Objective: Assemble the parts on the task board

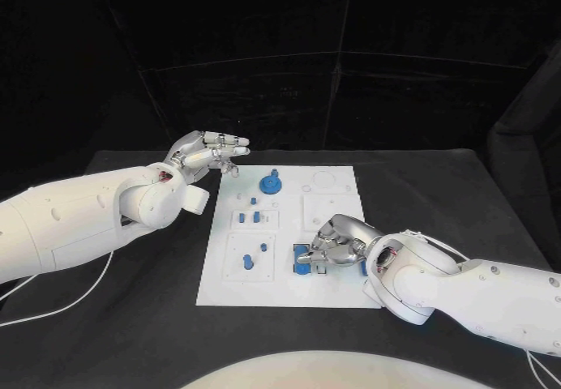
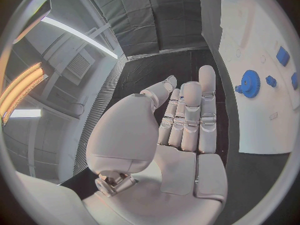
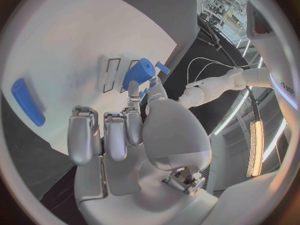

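The white task board (image 1: 280, 284) lies in the middle of the black table. A blue gear (image 1: 271, 185) stands near its far end, also seen as the gear (image 2: 250, 80) from the left wrist. Small blue pegs (image 1: 249, 216) and a blue piece (image 1: 246, 261) sit in the board's left column. My right hand (image 1: 336, 243) is low over the board's near right part and pinches a blue cylindrical part (image 3: 139, 74) between thumb and a finger, above the board's slots. My left hand (image 1: 211, 154) hovers off the board's far left corner, fingers apart and holding nothing.
Another blue oblong piece (image 3: 28, 101) lies flat on the board beside my right hand. White cables (image 1: 58, 304) trail over the table at the left. Black curtains close off the back.
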`<act>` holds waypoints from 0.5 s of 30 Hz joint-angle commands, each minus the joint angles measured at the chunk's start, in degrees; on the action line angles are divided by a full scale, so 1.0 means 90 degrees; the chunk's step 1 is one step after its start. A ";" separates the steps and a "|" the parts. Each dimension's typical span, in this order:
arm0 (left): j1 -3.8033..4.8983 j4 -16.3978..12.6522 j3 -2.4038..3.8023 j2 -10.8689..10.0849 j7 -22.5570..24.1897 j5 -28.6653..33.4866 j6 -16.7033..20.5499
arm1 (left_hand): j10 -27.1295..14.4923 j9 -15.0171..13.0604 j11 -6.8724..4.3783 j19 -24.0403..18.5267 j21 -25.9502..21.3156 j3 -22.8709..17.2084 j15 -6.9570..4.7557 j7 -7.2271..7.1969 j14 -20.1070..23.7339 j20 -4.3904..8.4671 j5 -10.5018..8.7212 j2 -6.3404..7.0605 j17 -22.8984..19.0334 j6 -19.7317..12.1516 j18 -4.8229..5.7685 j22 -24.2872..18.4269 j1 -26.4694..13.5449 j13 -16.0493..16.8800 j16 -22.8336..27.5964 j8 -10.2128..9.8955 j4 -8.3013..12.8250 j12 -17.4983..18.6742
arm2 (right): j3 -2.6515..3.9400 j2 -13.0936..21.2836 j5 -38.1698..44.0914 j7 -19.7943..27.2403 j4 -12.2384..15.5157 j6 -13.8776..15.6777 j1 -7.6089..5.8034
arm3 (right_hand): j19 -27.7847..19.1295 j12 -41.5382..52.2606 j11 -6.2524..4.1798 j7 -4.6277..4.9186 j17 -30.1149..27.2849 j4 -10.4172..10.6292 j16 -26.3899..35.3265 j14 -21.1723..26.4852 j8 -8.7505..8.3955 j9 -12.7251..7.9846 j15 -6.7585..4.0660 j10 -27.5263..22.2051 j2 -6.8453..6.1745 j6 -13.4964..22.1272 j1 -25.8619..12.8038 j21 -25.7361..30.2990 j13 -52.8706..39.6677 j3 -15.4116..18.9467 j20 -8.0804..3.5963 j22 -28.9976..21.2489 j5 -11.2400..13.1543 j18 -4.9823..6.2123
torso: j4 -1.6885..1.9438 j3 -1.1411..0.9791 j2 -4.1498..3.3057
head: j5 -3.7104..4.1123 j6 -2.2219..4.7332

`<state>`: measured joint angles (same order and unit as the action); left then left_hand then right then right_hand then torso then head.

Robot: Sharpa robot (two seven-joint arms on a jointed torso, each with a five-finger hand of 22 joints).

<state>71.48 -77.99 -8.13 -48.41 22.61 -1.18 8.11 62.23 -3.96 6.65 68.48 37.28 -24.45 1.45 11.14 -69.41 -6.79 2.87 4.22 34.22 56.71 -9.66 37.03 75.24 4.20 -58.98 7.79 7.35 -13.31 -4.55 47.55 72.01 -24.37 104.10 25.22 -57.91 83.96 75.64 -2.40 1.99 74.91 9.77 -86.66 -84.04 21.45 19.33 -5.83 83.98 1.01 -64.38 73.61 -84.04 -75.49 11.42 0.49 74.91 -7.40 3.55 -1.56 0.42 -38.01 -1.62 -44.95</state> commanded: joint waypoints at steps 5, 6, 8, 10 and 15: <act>0.0009 -0.0005 0.0004 -0.0001 0.0015 -0.0013 -0.0008 | -0.0057 -0.0003 -0.0003 -0.0029 -0.0040 -0.0003 -0.0004 -0.0009 0.0055 -0.0011 -0.0006 -0.0007 -0.0017 -0.0036 -0.0089 -0.0009 0.0081 0.0007 -0.0008 0.0040 0.0059 -0.0034 | 0.0000 0.0029 -0.0401 0.0720 0.0036 0.0430 -0.0007 | 0.0190 0.0000 0.0044 0.0020 0.0984 0.0020 -0.0030 -0.0526 -0.0010 0.0013 0.0020 0.0000 -0.0023 0.0031 -0.0153 -0.0010 -0.0370 0.0086 0.0001 0.0387 -0.0033 -0.0123 | 0.0006 0.0007 0.0008 | -0.0002 0.0013; 0.0009 -0.0004 0.0004 -0.0001 0.0016 -0.0013 -0.0008 | -0.0057 -0.0003 -0.0003 -0.0029 -0.0040 -0.0003 -0.0004 -0.0009 0.0055 -0.0011 -0.0006 -0.0007 -0.0017 -0.0036 -0.0089 -0.0009 0.0081 0.0007 -0.0008 0.0040 0.0059 -0.0034 | 0.0000 0.0034 -0.0409 0.0740 0.0037 0.0434 -0.0007 | 0.0191 -0.0003 0.0044 0.0020 0.0982 0.0019 -0.0029 -0.0526 -0.0010 0.0013 0.0020 -0.0001 -0.0023 0.0031 -0.0151 -0.0011 -0.0368 0.0087 0.0002 0.0389 -0.0033 -0.0124 | 0.0005 0.0008 0.0007 | -0.0003 0.0015; 0.0009 -0.0003 0.0004 0.0000 0.0017 -0.0013 -0.0010 | -0.0057 -0.0003 -0.0003 -0.0029 -0.0040 -0.0003 -0.0004 -0.0009 0.0055 -0.0011 -0.0006 -0.0007 -0.0017 -0.0036 -0.0089 -0.0009 0.0081 0.0007 -0.0008 0.0040 0.0059 -0.0034 | 0.0000 0.0051 -0.0420 0.0762 0.0042 0.0404 -0.0007 | 0.0191 -0.0003 0.0044 0.0020 0.0982 0.0019 -0.0029 -0.0526 -0.0010 0.0013 0.0020 -0.0001 -0.0023 0.0031 -0.0151 -0.0011 -0.0368 0.0087 0.0002 0.0389 -0.0033 -0.0124 | 0.0005 0.0006 0.0005 | -0.0007 0.0021; 0.0009 -0.0002 0.0004 0.0000 0.0016 -0.0013 -0.0010 | -0.0057 -0.0003 -0.0003 -0.0029 -0.0040 -0.0003 -0.0004 -0.0009 0.0055 -0.0011 -0.0006 -0.0007 -0.0017 -0.0036 -0.0089 -0.0009 0.0081 0.0007 -0.0008 0.0040 0.0059 -0.0034 | 0.0000 0.0070 -0.0425 0.0763 0.0049 0.0337 -0.0007 | 0.0192 0.0004 0.0043 0.0018 0.0986 0.0013 -0.0031 -0.0526 -0.0007 0.0015 0.0020 0.0002 -0.0025 0.0031 -0.0143 -0.0013 -0.0373 0.0090 0.0002 0.0394 -0.0029 -0.0124 | 0.0006 0.0006 0.0005 | -0.0009 0.0021; 0.0009 0.0003 0.0003 -0.0001 0.0013 -0.0013 -0.0013 | -0.0057 -0.0003 -0.0003 -0.0029 -0.0040 -0.0003 -0.0004 -0.0009 0.0055 -0.0011 -0.0006 -0.0007 -0.0017 -0.0036 -0.0089 -0.0009 0.0081 0.0007 -0.0008 0.0040 0.0059 -0.0034 | 0.0000 0.0118 -0.0360 0.0732 0.0081 0.0025 -0.0007 | 0.0199 0.0028 0.0024 -0.0005 0.1005 -0.0133 -0.0039 -0.0530 0.0022 0.0043 0.0007 0.0020 0.0003 0.0027 0.0081 -0.0023 -0.0403 0.0068 0.0001 0.0415 0.0001 -0.0127 | 0.0012 0.0003 0.0000 | -0.0009 0.0022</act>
<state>71.48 -77.94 -8.14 -48.42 22.56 -1.19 8.14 62.23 -3.96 6.65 68.48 37.28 -24.45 1.45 11.14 -69.41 -6.79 2.87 4.22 34.11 56.71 -9.67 37.03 75.24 4.20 -58.98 7.79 7.67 -13.31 -4.55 48.59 69.01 -18.97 104.56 27.01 -57.91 83.96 75.70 -2.45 1.99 74.90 8.86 -86.66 -84.04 21.45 19.67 -5.83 84.03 0.71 -64.38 73.27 -84.04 -75.01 12.11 0.49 74.91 -7.52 3.54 -1.48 0.46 -37.97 -1.68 -44.75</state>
